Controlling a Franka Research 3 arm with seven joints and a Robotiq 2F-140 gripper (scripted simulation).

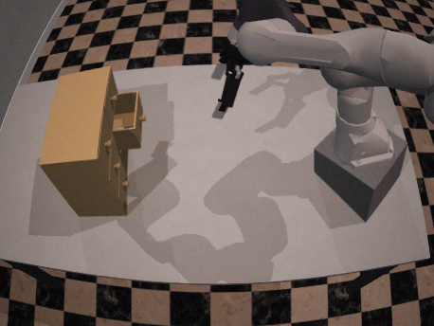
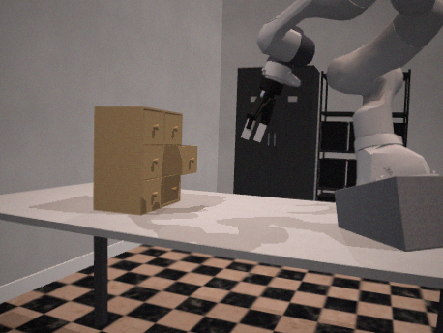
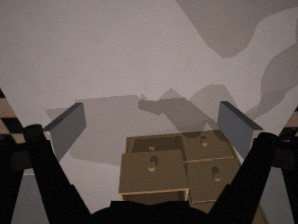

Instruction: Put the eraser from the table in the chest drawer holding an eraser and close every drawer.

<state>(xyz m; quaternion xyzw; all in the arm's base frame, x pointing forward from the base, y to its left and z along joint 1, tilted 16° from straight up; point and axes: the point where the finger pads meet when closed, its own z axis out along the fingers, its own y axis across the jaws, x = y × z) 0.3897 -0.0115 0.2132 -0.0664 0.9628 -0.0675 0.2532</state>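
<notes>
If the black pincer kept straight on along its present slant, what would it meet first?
Most likely the pale grey table top: the open black pincer slants down, its line seemingly passing the pulled-out wooden drawer, though depth leaves that clearance uncertain.

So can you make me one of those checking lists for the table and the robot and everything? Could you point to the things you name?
Surface: pale table (image 1: 199, 104) (image 2: 63, 218) (image 3: 75, 60), shadows across it
Job's things: wooden chest (image 1: 78, 114) (image 2: 118, 160) (image 3: 210, 147) upright; one drawer (image 1: 129, 137) (image 2: 190, 160) (image 3: 135, 175) out, small thing (image 1: 125, 127) inside, too small to name; loose eraser not seen
Clutter: nothing seen
Gripper (image 1: 223, 105) (image 2: 252, 133) (image 3: 151, 114): open, above the table
Cables: nothing seen
Surroundings: checkered floor (image 1: 189, 303) (image 2: 193, 290) (image 3: 7, 107), dark cabinet (image 2: 276, 169), shelf rack (image 2: 339, 114)
</notes>
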